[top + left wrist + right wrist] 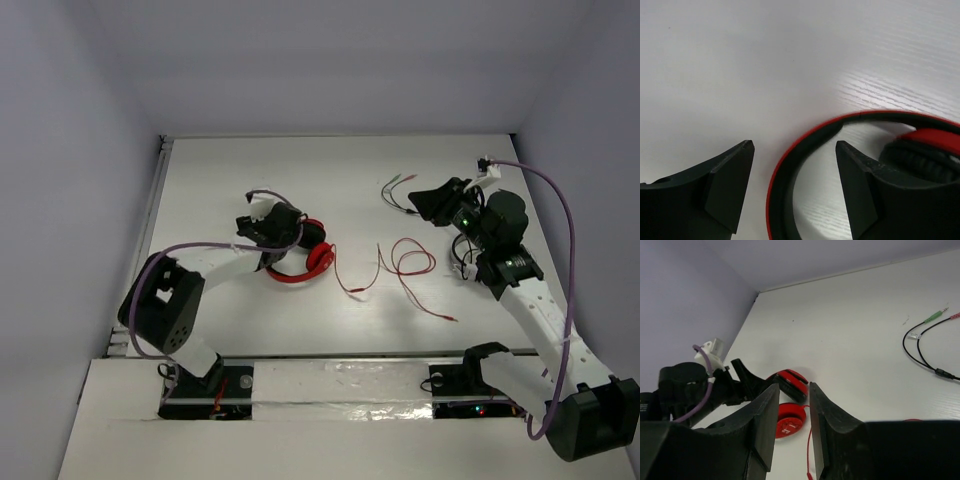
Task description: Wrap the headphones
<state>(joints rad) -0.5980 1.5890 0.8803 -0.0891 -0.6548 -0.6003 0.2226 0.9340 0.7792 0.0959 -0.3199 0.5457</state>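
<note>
Right now your left pincer (pixel 794 145) is open wide and has hold of nothing. It hangs low over the red over-ear headphones with black pads (pixel 305 262). They lie flat on the white table (pixel 250 330), a little to the left of its middle. The curved red headband (pixel 776 185) runs up between the two fingers. One finger is outside the curve and the other is inside it. Neither looks pressed on the band yet.

Your right pincer (pixel 794 387) is open only a little, and nothing is in the gap. It sits toward the far right corner of the table and looks back at the headphones.

The long thin red cable (pixel 430 303) starts at the headphones. It runs toward the right edge of the table in loose loops, and its end lies closer to the near edge. So the left arm is the near one for the headphones, and the right arm is the near one for the cable. The loops lie between the right pincer and the headphones, I think. Mind the thin dark cable with green and red plugs (pixel 941 373) near the right pincer. It is not part of this job.
</note>
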